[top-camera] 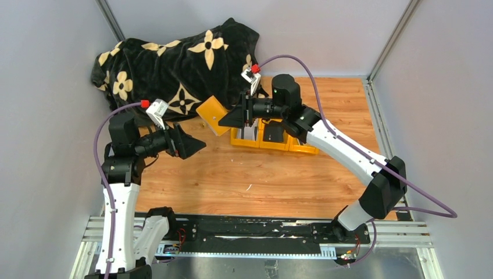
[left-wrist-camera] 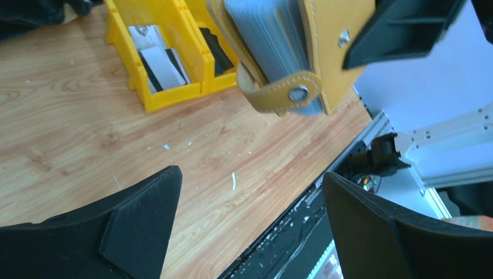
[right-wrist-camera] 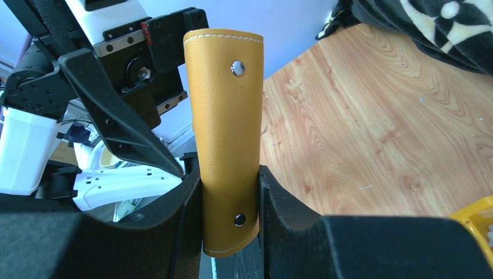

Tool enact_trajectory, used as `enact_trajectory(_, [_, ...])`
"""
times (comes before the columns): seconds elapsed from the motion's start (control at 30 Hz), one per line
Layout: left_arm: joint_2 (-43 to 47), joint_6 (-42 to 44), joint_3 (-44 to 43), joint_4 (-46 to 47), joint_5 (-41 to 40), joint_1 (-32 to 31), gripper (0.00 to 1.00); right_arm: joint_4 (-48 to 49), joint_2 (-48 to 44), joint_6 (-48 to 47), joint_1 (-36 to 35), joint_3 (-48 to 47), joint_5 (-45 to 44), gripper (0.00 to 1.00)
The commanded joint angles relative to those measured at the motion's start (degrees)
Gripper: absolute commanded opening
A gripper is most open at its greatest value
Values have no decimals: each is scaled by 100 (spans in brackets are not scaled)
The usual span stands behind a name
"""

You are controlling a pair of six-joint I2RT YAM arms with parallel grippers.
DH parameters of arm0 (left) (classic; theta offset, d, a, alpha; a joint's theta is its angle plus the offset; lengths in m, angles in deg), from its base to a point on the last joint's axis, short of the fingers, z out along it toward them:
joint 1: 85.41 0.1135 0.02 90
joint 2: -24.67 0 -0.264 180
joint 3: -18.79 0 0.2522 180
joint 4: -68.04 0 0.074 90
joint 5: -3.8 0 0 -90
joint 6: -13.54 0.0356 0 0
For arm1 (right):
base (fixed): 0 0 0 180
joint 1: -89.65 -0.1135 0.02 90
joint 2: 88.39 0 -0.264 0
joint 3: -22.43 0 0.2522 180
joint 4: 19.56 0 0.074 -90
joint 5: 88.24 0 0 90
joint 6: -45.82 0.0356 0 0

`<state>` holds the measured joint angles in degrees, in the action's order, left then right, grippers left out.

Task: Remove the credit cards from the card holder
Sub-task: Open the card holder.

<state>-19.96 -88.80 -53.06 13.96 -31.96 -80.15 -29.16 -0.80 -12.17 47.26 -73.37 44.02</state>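
My right gripper point(top-camera: 228, 119) is shut on the mustard-tan card holder point(top-camera: 213, 115) and holds it in the air above the table. In the right wrist view the card holder point(right-wrist-camera: 225, 116) stands upright between my fingers point(right-wrist-camera: 290, 224), closed, with two snaps showing. In the left wrist view the card holder point(left-wrist-camera: 325, 52) hangs overhead with its strap unsnapped; grey pocket edges point(left-wrist-camera: 261, 35) show at its side. My left gripper point(top-camera: 195, 143) is open and empty, a little left of and below the holder. Pale cards with dark stripes point(left-wrist-camera: 158, 63) lie in a bin compartment.
A yellow three-compartment bin tray point(top-camera: 273, 142) sits under the right arm. A black blanket with tan flowers point(top-camera: 174, 64) is piled at the back left. The table's front edge with a black rail point(top-camera: 261, 229) is near the arm bases.
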Motion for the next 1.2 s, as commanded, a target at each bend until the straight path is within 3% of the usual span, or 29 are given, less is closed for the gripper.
enact_trajectory(0.0, [125, -487, 14, 627, -854, -133, 96, 564, 46, 295, -251, -112, -83, 0])
enact_trajectory(0.23, [259, -1041, 230, 1479, -1937, -140, 78, 722, 100, 957, -536, -2, -824, 0])
enact_trajectory(0.57, [460, -803, 142, 1252, -2589, -139, 51, 1078, -32, 1518, -551, 166, -1114, 0])
enact_trajectory(0.83, [682, -1152, 384, 1219, -2551, -139, 48, 1281, -32, 1649, -551, 243, -1071, 0])
enact_trajectory(1.07, [694, -1837, 487, 1208, -3036, -139, 42, 1797, -178, 1828, -551, 497, -1003, 0])
enact_trajectory(1.13, [696, -2000, 527, 1288, -2822, -139, 44, 1825, -175, 1840, -551, 505, -987, 0])
enact_trajectory(1.17, [697, -2015, 582, 1456, -2263, -139, 51, 1811, -184, 1844, -551, 509, -1006, 0])
